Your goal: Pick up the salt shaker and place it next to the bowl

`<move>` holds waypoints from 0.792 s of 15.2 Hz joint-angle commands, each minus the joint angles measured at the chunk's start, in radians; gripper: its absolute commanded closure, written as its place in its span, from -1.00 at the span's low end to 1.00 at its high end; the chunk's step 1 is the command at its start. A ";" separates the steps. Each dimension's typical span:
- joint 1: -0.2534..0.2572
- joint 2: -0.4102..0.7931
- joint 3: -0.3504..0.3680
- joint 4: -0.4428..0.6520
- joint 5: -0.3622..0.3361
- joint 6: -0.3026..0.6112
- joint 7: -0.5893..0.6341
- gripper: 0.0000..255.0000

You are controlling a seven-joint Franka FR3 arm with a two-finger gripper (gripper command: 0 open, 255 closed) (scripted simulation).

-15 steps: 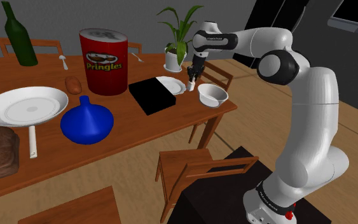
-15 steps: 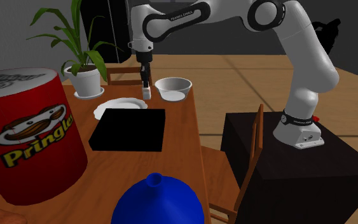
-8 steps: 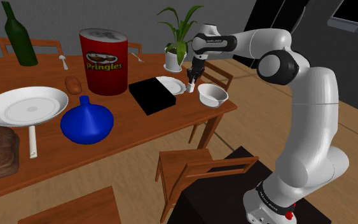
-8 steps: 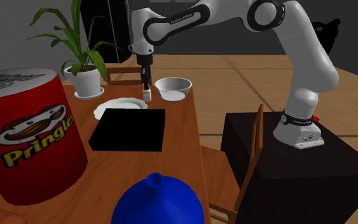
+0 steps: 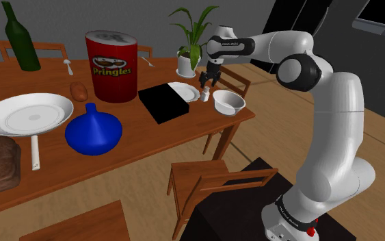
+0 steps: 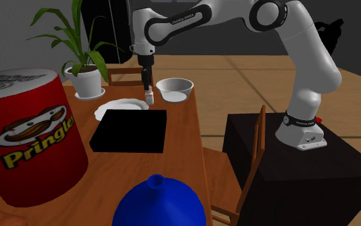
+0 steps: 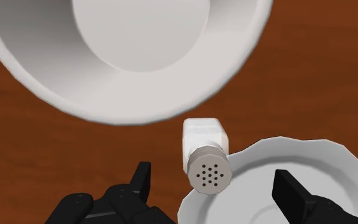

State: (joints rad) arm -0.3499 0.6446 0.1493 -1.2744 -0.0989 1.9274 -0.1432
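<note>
The white salt shaker [image 7: 204, 156] with a grey perforated cap rests on the wooden table between the white bowl [image 7: 63, 70] and a small white plate [image 7: 260, 191], leaning a little. It touches neither finger. My gripper [image 7: 214, 179] hangs just above it, open, with one black finger on each side. In the shoulder view the shaker [image 5: 204, 95] is right beside the bowl [image 5: 228, 102], under the gripper [image 5: 206, 83]. The second exterior view shows the shaker [image 6: 150, 97] below the gripper [image 6: 148, 87], close to the bowl [image 6: 174, 88].
A black box [image 5: 163, 103] lies next to the small plate. Farther along the table stand a red Pringles can [image 5: 111, 65], a blue vase [image 5: 94, 130], a white frying pan, a green bottle [image 5: 20, 37] and a potted plant [image 5: 187, 41]. A wooden chair [image 5: 211, 179] sits by the stand.
The fingers have spread apart and let go of the salt shaker. It now rests on the table beside the bowl, while the arm has hardly moved.
</note>
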 commanded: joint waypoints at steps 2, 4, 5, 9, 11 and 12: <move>0.001 -0.014 0.002 0.045 0.003 -0.059 -0.002 -1.00; 0.004 -0.020 0.003 0.095 0.004 -0.115 -0.004 -1.00; 0.004 -0.020 0.003 0.095 0.004 -0.115 -0.004 -1.00; 0.004 -0.020 0.003 0.095 0.004 -0.115 -0.004 -1.00; 0.004 -0.020 0.003 0.095 0.004 -0.115 -0.004 -1.00; 0.004 -0.020 0.003 0.095 0.004 -0.114 -0.004 -1.00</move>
